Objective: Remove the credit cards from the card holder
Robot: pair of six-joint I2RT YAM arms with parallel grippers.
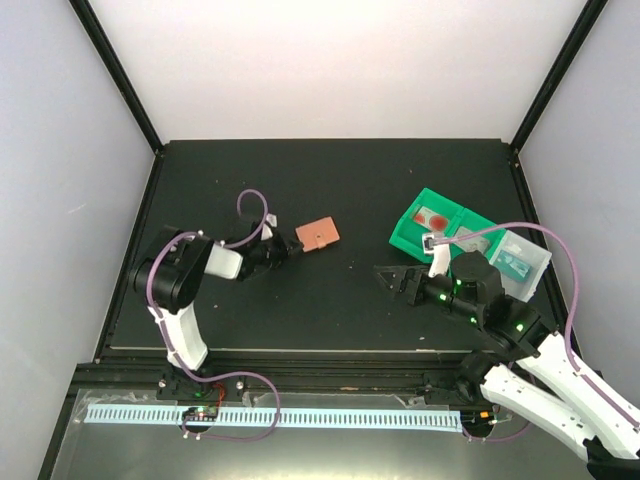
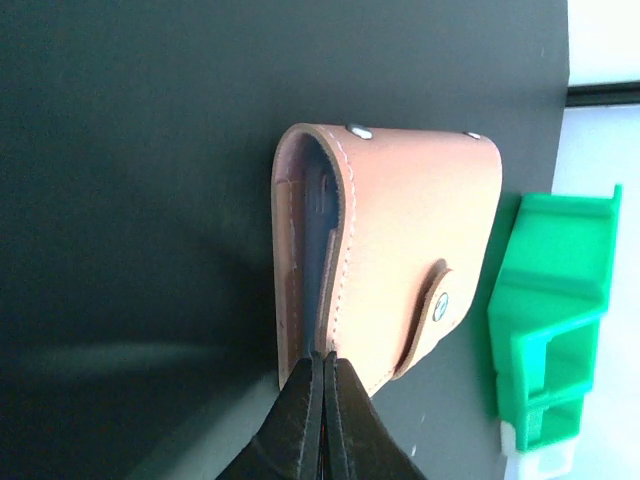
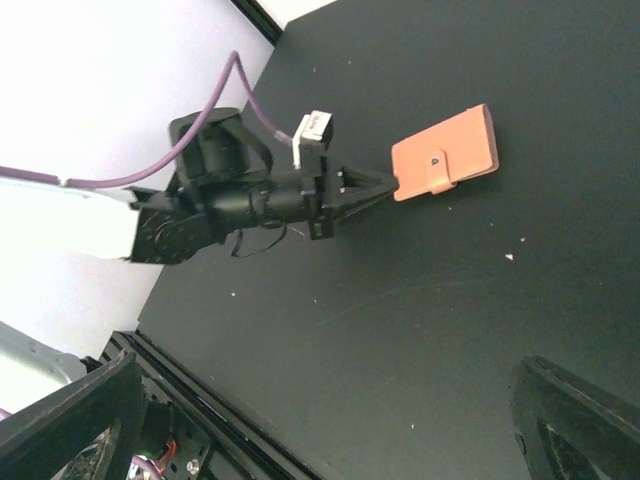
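Note:
The card holder (image 1: 318,234) lies snapped shut on the black mat, terracotta face and small tab (image 2: 432,310) up. Its near edge gapes a little, showing light blue lining (image 2: 318,250). My left gripper (image 1: 296,243) is shut, its tips (image 2: 325,362) pressed together at that gap, right against the holder's edge (image 2: 420,250). The credit cards are hidden; none shows outside the holder. My right gripper (image 1: 390,280) hangs open above bare mat, well right of the holder. In the right wrist view its fingers (image 3: 580,420) frame the bottom corners, with the holder (image 3: 445,155) and left gripper (image 3: 390,183) far off.
Green bins (image 1: 432,225) with small reddish items stand at the right, a clear bin (image 1: 520,262) beside them. One green bin (image 2: 550,320) shows just past the holder in the left wrist view. The mat's raised front edge (image 1: 300,350) runs before the arm bases.

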